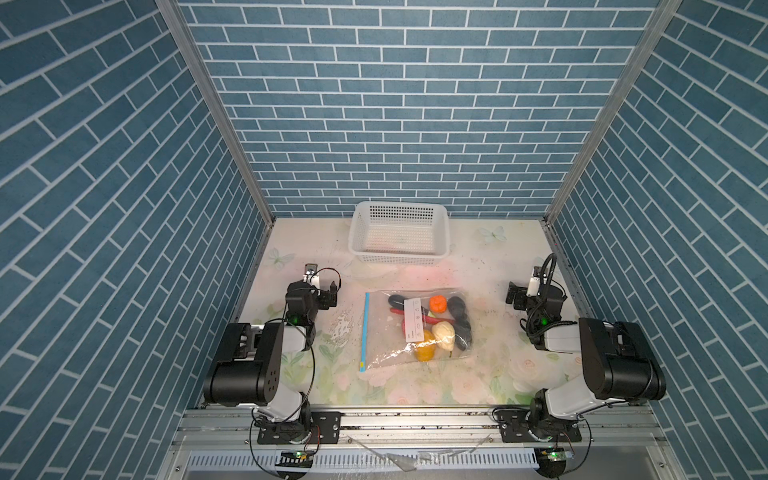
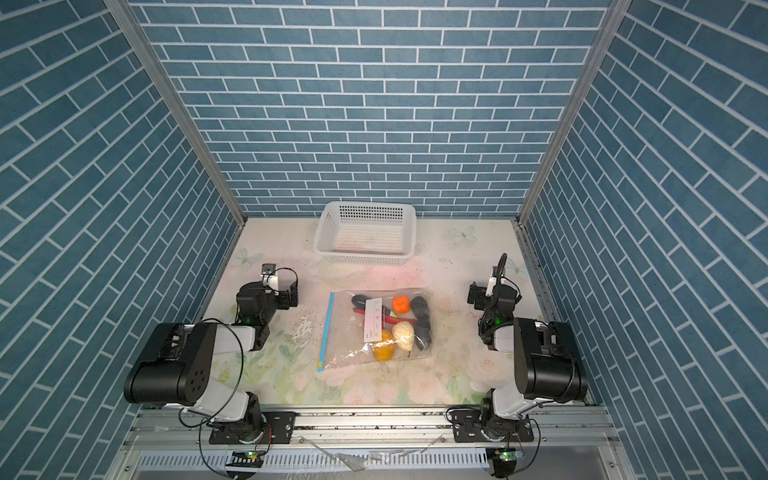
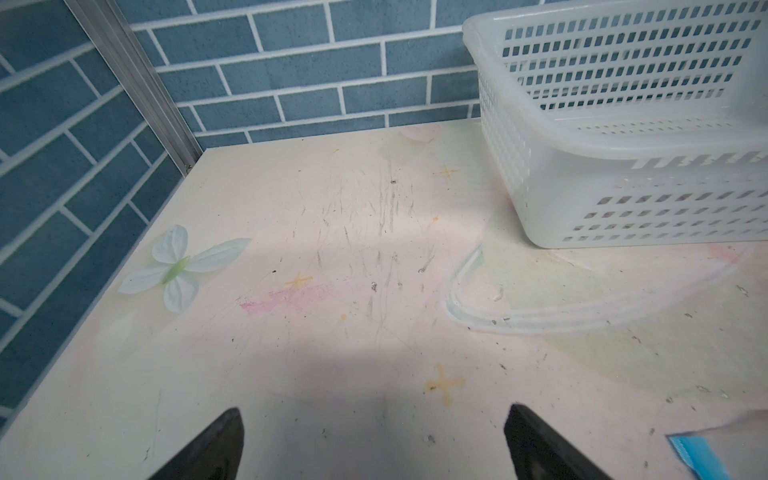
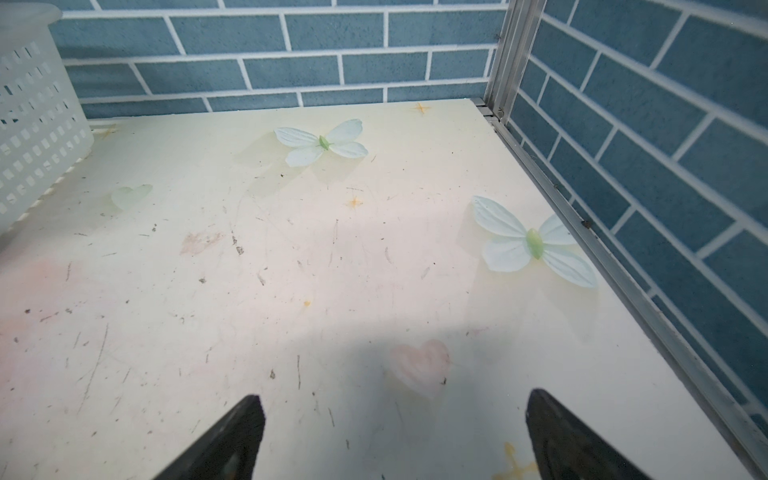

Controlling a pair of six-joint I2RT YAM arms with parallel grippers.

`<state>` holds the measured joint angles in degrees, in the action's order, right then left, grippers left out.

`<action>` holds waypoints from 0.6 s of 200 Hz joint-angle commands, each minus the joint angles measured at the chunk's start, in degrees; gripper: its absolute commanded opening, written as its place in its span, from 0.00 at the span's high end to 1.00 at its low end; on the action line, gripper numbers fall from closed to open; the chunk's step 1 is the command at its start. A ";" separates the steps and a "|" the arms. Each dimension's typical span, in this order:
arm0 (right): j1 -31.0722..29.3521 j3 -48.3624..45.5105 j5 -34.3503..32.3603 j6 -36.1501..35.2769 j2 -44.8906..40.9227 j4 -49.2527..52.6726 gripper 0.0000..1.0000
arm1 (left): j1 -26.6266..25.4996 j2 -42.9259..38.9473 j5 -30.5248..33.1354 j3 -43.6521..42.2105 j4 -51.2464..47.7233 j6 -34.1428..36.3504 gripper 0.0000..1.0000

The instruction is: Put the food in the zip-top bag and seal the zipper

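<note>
between the left hand and right hand, both spread wide and empty, lies the zip-top bag.

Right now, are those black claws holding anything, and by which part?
Nothing: left gripper and right gripper gape empty, apart from the clear crinkly plastic zip-top bag.

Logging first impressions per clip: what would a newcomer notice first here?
The clear zip-top bag lying in the middle, packed with colourful food, draws the eye. Behind it stands a white basket; the left gripper and right gripper hang open at either side, holding nothing.
</note>
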<state>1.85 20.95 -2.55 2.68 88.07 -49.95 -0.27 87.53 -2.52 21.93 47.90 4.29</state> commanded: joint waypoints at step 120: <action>1.58 2.01 6.26 -0.26 0.42 1.17 0.01 | 0.09 -0.08 3.14 -0.04 1.79 -1.21 0.01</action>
<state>3.20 20.97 2.44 2.66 88.07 -48.62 -0.30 87.53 0.19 21.93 48.75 3.44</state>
